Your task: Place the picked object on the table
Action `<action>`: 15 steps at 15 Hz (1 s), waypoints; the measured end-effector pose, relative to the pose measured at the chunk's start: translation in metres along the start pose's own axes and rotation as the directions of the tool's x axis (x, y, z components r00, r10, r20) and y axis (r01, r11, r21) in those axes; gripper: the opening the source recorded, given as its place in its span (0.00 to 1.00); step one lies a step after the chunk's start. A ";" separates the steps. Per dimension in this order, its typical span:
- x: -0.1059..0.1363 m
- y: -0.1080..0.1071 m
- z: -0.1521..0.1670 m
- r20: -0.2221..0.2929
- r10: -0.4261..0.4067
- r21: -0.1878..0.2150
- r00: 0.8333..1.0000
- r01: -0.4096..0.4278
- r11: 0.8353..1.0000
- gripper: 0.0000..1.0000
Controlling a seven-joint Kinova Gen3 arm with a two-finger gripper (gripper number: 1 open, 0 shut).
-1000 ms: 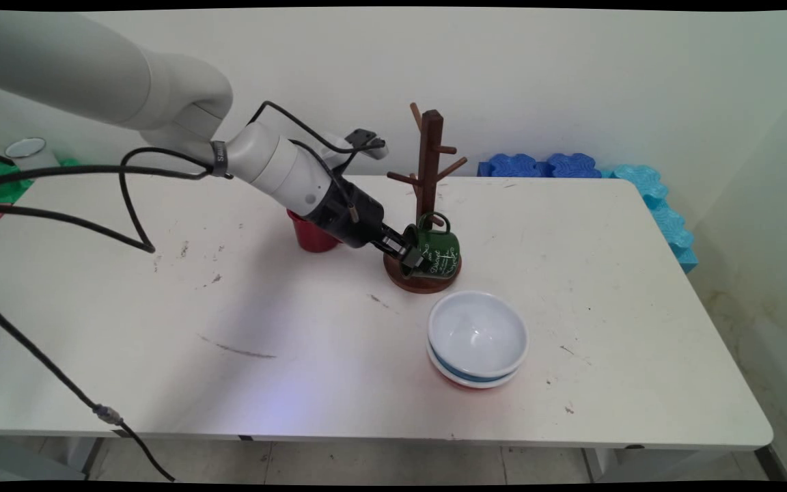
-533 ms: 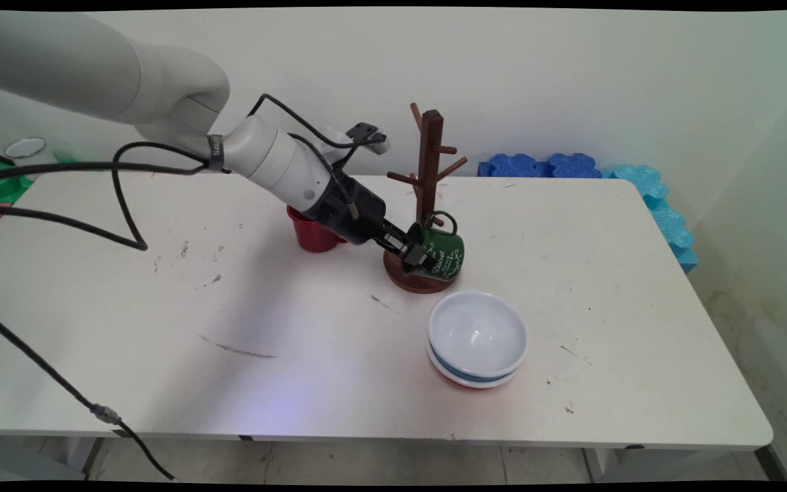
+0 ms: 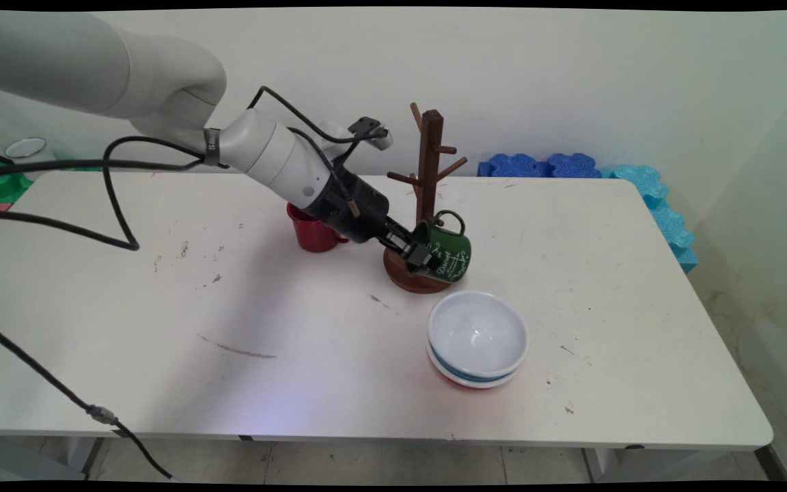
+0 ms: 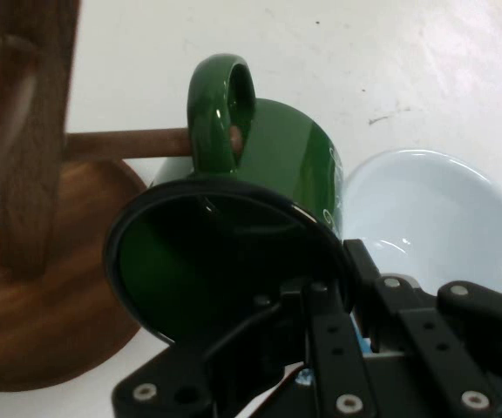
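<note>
The hand (image 3: 422, 258) pinches the green mug's (image 3: 449, 254) rim; its handle (image 4: 222, 104) sits at the rack's (image 3: 426, 179) lowest peg (image 4: 129, 143), so a level, steady hold matters.

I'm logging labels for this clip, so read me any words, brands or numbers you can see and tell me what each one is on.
White script lettering on the green mug: too small and tilted to read.
Dark band on the arm's wrist: lettered, but too small to read.
Nothing readable on the mug tree, red cup or stacked bowls.
</note>
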 end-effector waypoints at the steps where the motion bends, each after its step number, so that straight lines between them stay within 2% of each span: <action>1: 0.000 0.002 -0.001 0.000 0.003 -0.003 1.000 -0.003 1.000 0.00; 15: 0.001 0.018 -0.023 -0.009 0.053 -0.033 0.999 -0.053 0.998 0.00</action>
